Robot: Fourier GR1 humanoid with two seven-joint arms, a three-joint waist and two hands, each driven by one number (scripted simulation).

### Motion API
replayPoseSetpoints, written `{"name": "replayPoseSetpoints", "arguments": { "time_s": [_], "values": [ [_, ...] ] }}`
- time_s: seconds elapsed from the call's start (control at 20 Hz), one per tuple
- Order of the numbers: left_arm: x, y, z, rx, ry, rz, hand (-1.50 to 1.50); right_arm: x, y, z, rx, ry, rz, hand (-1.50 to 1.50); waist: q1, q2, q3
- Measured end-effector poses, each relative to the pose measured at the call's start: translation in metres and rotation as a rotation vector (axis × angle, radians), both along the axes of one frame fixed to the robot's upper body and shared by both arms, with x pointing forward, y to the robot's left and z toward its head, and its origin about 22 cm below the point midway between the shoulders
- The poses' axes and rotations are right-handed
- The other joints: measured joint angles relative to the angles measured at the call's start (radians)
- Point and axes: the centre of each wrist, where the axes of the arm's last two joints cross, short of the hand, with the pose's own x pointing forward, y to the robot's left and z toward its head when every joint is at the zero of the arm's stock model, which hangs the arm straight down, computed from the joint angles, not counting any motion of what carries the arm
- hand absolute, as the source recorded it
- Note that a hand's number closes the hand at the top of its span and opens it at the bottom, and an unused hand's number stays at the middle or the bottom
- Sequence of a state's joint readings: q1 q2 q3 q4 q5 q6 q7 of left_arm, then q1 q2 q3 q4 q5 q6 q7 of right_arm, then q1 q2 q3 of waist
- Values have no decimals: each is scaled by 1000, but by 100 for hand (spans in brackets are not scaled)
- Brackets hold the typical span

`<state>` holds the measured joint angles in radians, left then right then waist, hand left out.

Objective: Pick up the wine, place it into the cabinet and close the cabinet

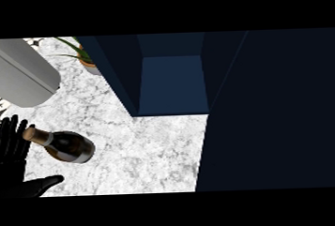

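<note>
The left hand (pixel 12 174) comes in at the 8 o'clock corner of the head view, palm flat and turned up the frame. Its fingers (pixel 12 139) are straight and lie close side by side, pointing toward 12 o'clock. The thumb (pixel 48 182) is spread wide from them and points toward 3 o'clock. The fingers are curled round nothing and pinch nothing.

The wine bottle (pixel 67 146) is on the white marbled bench (pixel 151 148) at about 8 o'clock from the middle of the view, just at 2 o'clock of the hand. Its dark body sits in the gap above the thumb. Its tan cork end (pixel 34 134) points toward 10 o'clock and overlaps the tips of the fingers. Whether the neck touches those fingertips or only passes in front of them cannot be told, nor whether the bottle stands or lies tilted.

The dark blue cabinet (pixel 173 82) is at 12 o'clock with its inside showing. Its open door (pixel 274 111) fills the 3 o'clock side. The bottle is well apart from the opening, outside it.

A grey rounded box (pixel 20 70) sits at 10 o'clock. A potted plant (pixel 82 54) stands at 11 o'clock, just beside the cabinet's left wall.
</note>
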<state>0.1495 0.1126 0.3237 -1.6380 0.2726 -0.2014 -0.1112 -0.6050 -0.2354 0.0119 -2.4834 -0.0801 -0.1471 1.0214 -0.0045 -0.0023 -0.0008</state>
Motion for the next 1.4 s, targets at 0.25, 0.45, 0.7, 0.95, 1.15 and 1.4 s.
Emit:
{"name": "replayPoseSetpoints", "arguments": {
  "time_s": [0.25,0.45,0.7,0.95,1.15,1.4],
  "values": [
    [0,3,-27,-2,24,-1,-150,-2,1,4,-3,-15,2,-150,-2,-1,0],
    [0,7,-46,-7,47,4,-150,-2,1,4,-3,-18,2,-150,-2,0,0],
    [-2,14,-68,-18,69,7,-150,-1,1,6,-8,-23,6,-150,-3,0,0],
    [3,17,-91,-35,88,6,-150,-2,2,4,-10,-14,12,-150,-5,0,0],
    [6,19,-107,-79,93,1,-150,-3,1,6,-7,-20,9,-150,-6,0,0],
    [12,27,-119,-118,98,-10,-150,-3,0,11,-3,-36,0,-150,-7,0,-1]
  ]
}}
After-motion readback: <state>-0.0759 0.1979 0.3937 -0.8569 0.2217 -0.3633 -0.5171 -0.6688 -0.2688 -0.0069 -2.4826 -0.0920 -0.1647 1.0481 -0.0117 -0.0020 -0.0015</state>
